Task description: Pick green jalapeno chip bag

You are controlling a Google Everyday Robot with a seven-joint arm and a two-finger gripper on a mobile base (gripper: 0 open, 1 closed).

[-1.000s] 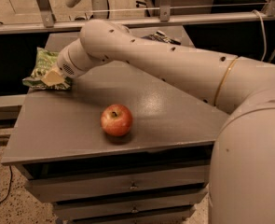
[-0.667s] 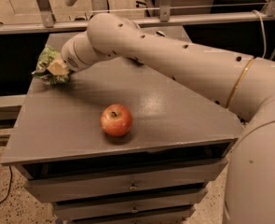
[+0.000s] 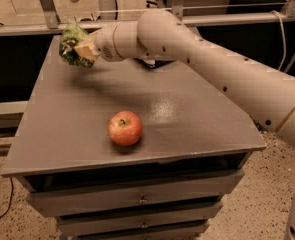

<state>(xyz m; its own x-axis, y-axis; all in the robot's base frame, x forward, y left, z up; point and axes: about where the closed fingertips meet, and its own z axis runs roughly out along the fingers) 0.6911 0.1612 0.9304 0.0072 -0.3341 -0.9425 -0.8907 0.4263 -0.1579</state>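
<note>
Your two-finger gripper (image 3: 83, 50) is clenched on the small crinkly green jalapeno chip bag (image 3: 69, 38), over the far left corner of the table.

You can see the bag bunched up in the tan fingers (image 3: 87, 48), apparently raised off the flat grey metal table top (image 3: 187, 114), with a shadow under it. The white arm (image 3: 202, 59) reaches in from your right. The round red apple (image 3: 125, 128) sits alone near the front edge, well apart from the bag, above the drawers (image 3: 142, 199).

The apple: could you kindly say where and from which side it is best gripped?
Probably the apple across its round middle, from above: it sits stem up, sides free. The pincer, far left, is shut on the green jalapeno chip bag.
</note>
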